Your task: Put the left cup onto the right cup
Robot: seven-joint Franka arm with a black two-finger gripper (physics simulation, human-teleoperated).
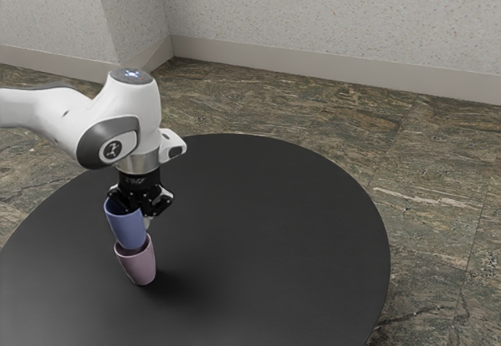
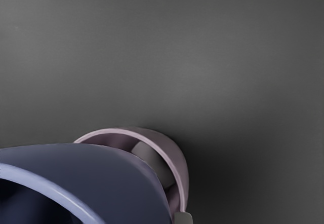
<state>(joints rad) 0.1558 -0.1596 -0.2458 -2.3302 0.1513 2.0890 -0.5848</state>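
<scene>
A blue-violet cup (image 1: 127,226) hangs tilted under my hand, with my gripper (image 1: 135,205) shut on its rim. Its base dips into the mouth of a mauve cup (image 1: 138,263) that stands upright on the round black table (image 1: 266,221). In the wrist view the blue-violet cup (image 2: 76,183) looms large just under the hand. Behind it the mauve cup (image 2: 169,165) shows its rim and part of its inside wall. In the exterior view the blue-violet cup shows nearly down to its base.
The black tabletop stretches bare toward the exterior view's right and to the near edge. Around the table lies a brown stone floor (image 1: 438,166), with pale walls at the back.
</scene>
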